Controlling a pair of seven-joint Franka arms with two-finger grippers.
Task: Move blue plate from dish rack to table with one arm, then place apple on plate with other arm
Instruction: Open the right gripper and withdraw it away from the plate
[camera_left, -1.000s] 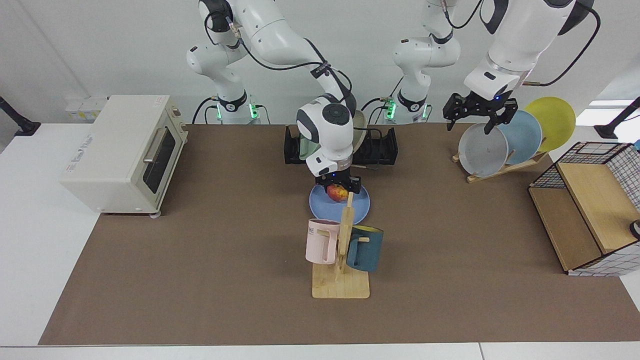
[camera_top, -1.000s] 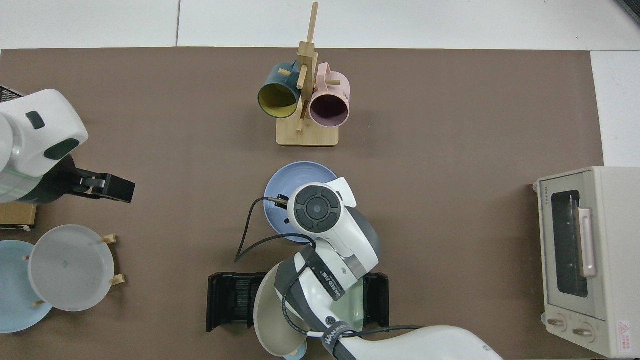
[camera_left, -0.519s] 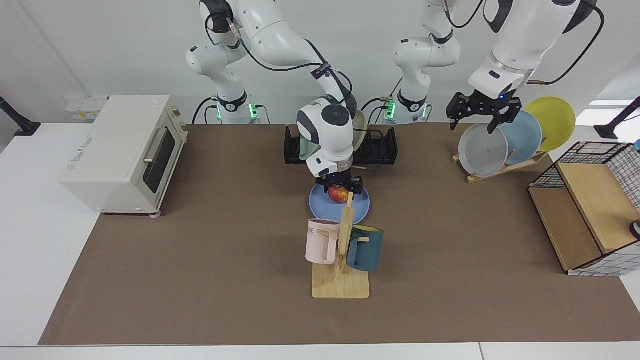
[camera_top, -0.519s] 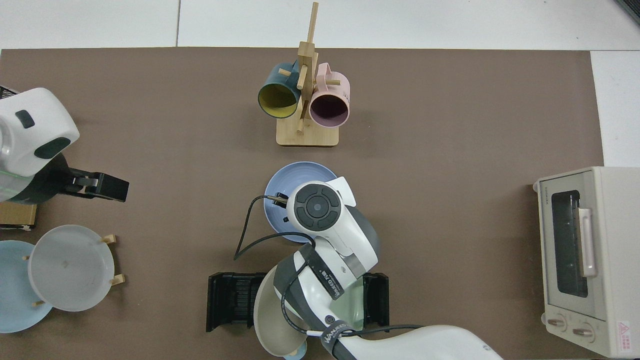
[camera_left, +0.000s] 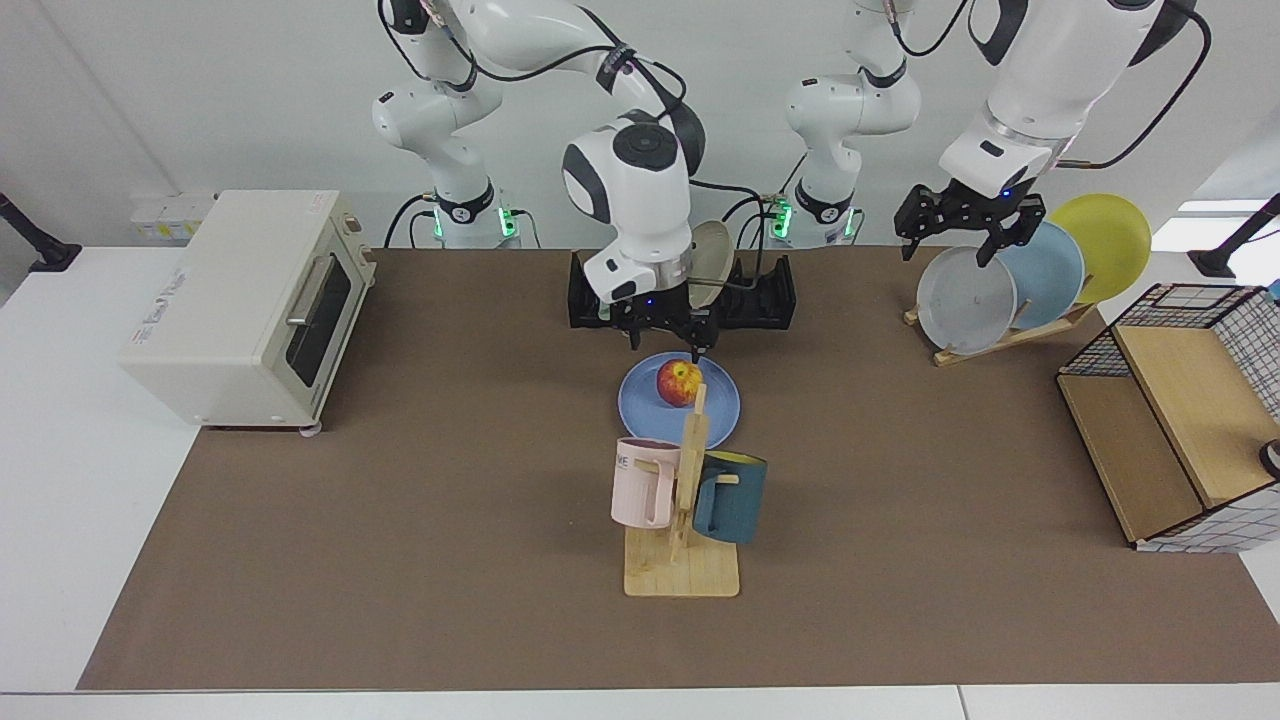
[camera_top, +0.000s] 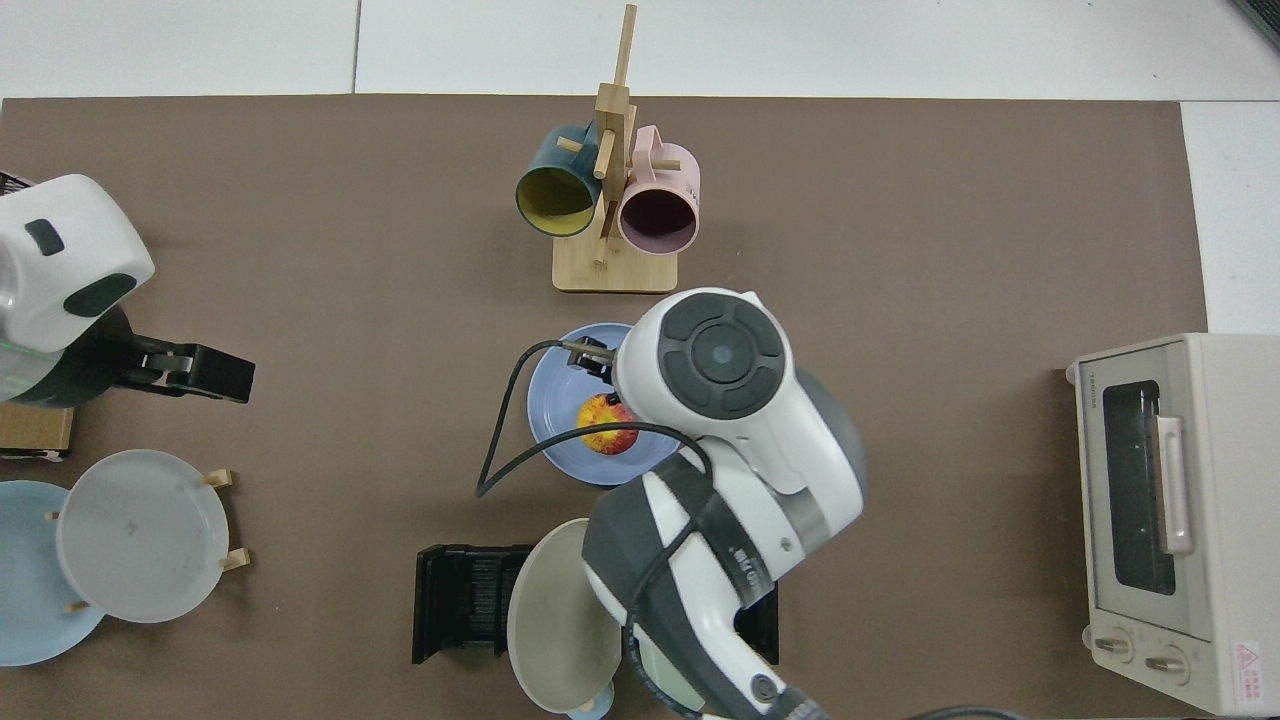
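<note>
- Bright, even overhead light; both views are crisp, without blur.
- Soft, short shadows lie beside the cream metal toaster oven (camera_left: 250, 310) and wooden mug stand (camera_left: 682, 560) on the wide brown mat (camera_left: 400, 560).
- No harsh glare.

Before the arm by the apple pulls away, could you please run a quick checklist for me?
1. Apple resting on the blue plate: ok.
2. Plate flat on the table, out of the dish rack: ok.
3. Right gripper open, above the apple, not touching it: ok.
4. Left gripper open, waiting above the grey plate: ok.
5. Mug stand beside the plate, untouched: ok.
</note>
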